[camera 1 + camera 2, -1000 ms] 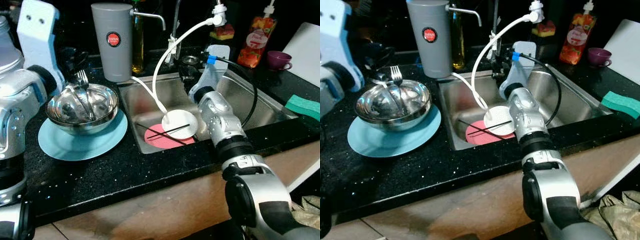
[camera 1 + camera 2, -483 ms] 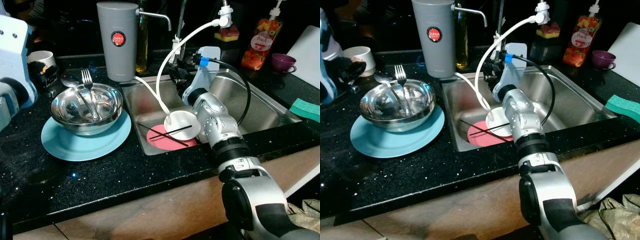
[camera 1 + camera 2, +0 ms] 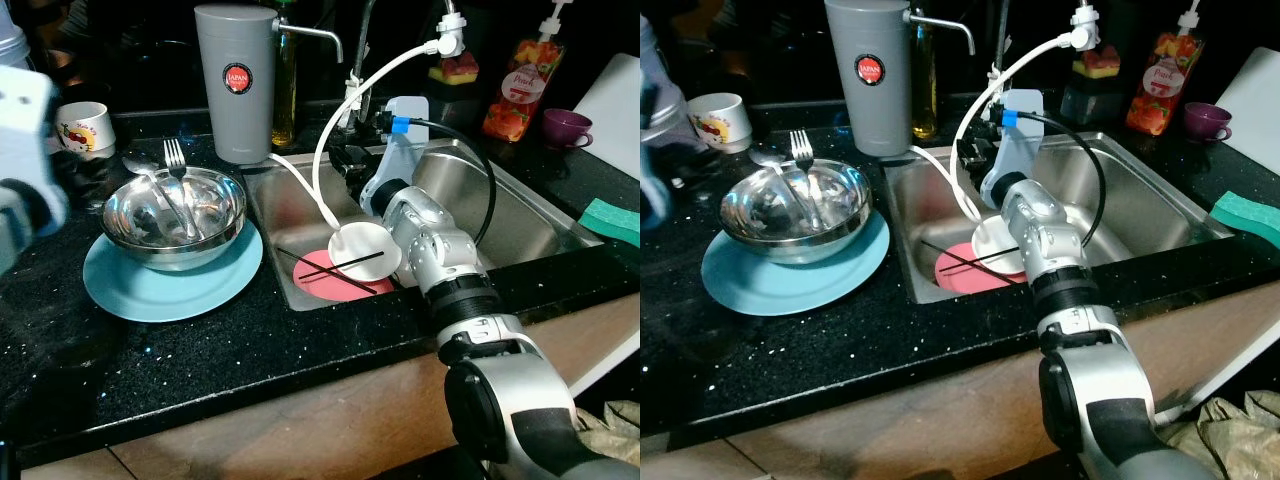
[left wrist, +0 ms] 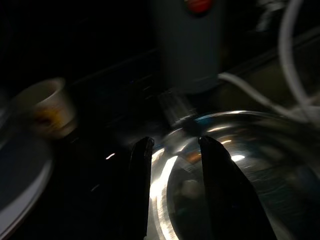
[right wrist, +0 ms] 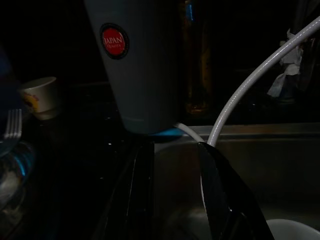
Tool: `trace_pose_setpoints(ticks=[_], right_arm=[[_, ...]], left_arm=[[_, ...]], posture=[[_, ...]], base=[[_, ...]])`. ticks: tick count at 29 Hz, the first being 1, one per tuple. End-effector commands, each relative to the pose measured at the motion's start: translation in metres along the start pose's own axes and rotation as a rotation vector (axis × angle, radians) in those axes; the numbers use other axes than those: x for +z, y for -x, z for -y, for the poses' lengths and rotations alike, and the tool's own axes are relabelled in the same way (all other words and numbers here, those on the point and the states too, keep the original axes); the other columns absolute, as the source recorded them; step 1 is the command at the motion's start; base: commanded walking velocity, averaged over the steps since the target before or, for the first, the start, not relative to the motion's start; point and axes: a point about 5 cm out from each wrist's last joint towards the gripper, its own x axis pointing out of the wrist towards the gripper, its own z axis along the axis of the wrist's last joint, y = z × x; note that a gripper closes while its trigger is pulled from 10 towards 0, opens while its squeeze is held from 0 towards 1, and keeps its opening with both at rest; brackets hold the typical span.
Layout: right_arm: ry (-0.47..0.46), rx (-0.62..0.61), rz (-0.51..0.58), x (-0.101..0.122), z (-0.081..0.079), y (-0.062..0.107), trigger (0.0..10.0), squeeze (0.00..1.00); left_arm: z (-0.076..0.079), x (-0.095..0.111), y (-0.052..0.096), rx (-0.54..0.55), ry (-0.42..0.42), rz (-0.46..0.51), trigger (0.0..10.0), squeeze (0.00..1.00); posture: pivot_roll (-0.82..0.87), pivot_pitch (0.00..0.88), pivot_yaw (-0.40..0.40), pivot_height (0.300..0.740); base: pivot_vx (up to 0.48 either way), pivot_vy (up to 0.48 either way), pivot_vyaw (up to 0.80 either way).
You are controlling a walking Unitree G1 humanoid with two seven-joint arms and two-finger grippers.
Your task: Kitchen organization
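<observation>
A steel bowl point(image 3: 172, 214) holding a fork point(image 3: 176, 172) and a spoon sits on a blue plate point(image 3: 170, 284) on the black counter. In the sink point(image 3: 520, 225) lie a pink plate point(image 3: 330, 282), a small white dish point(image 3: 365, 250) and black chopsticks point(image 3: 335, 266). My right arm point(image 3: 430, 235) reaches over the sink's back left. Its gripper point(image 5: 173, 147) is open and empty, facing the grey water jug point(image 3: 236, 80). My left arm point(image 3: 20, 150) is blurred at the left edge. Its gripper point(image 4: 175, 142) is open above the bowl's rim point(image 4: 220, 120).
A printed white cup point(image 3: 82, 124) stands behind the bowl. A white hose point(image 3: 335, 120) arcs from the tap into the sink. A soap bottle point(image 3: 520, 85), purple cup point(image 3: 562, 126), white board point(image 3: 612, 95) and green sponge point(image 3: 610, 215) are at the right.
The view has shifted as the camera moved. My left arm has swung out toward the left edge and is blurred. My right gripper has edged toward the sink's back left.
</observation>
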Motion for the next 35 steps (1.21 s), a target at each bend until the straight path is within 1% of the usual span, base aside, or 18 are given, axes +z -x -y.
trace_pose_setpoints(ticks=[1,2,6,7,8,9,11,12,14,20,35], right_arm=[[-0.014,0.023,-0.006,-0.001,0.0,0.002,10.0,0.0],[0.0,0.041,-0.005,-0.001,-0.003,0.002,10.0,0.0],[0.026,0.069,0.008,-0.001,-0.008,0.003,10.0,0.0],[0.054,0.073,0.035,0.003,-0.008,0.005,10.0,0.0],[0.054,0.073,0.035,0.003,-0.008,0.005,10.0,0.0],[0.072,0.074,0.054,0.005,-0.008,0.006,10.0,0.0],[0.036,0.052,0.135,0.016,-0.002,0.012,10.0,0.0],[0.034,0.042,0.142,0.017,0.0,0.014,10.0,0.0],[0.036,0.035,0.142,0.016,0.001,0.015,10.0,0.0],[0.084,0.036,0.123,0.011,-0.001,0.017,10.0,0.0],[0.086,0.034,0.114,0.012,-0.002,0.017,10.0,0.0]], left_arm=[[0.009,0.004,-0.004,-0.039,-0.011,0.028,10.0,0.0],[0.012,0.004,-0.007,-0.05,-0.014,0.029,10.0,0.0],[0.014,0.004,-0.009,-0.062,-0.03,0.028,10.0,0.0],[0.015,0.007,-0.01,-0.073,-0.025,0.065,10.0,0.0],[0.015,0.007,-0.01,-0.073,-0.025,0.065,10.0,0.0],[0.014,0.009,-0.01,-0.079,-0.02,0.093,10.0,0.0],[0.011,0.011,-0.011,-0.054,0.021,0.131,10.0,0.0],[0.011,0.01,-0.011,-0.039,0.018,0.132,10.0,0.0],[0.01,0.009,-0.012,-0.031,0.014,0.132,10.0,0.0],[0.011,0.003,-0.012,-0.009,-0.029,0.106,10.0,0.0],[0.006,0.002,-0.013,-0.006,-0.018,0.114,10.0,0.0]], posture=[[0.07,0.063,-0.071,0.74],[0.07,0.063,-0.066,0.74],[0.06,0.07,-0.055,0.74],[0.06,0.073,-0.047,0.74],[0.06,0.073,-0.047,0.74],[0.05,0.074,-0.042,0.74],[0.05,0.076,-0.039,0.74],[0.05,0.076,-0.039,0.74],[0.05,0.076,-0.039,0.74],[0.05,0.077,-0.041,0.74],[0.06,0.08,-0.048,0.74]], base=[[0.0,0.0,0.0],[0.0,0.0,0.0],[0.0,0.0,0.0],[0.0,0.0,0.0],[0.0,0.0,0.0],[0.0,0.0,0.0],[0.0,0.0,0.0],[0.0,0.0,0.0],[0.0,0.0,0.0],[0.0,0.0,0.0],[0.0,0.0,0.0]])
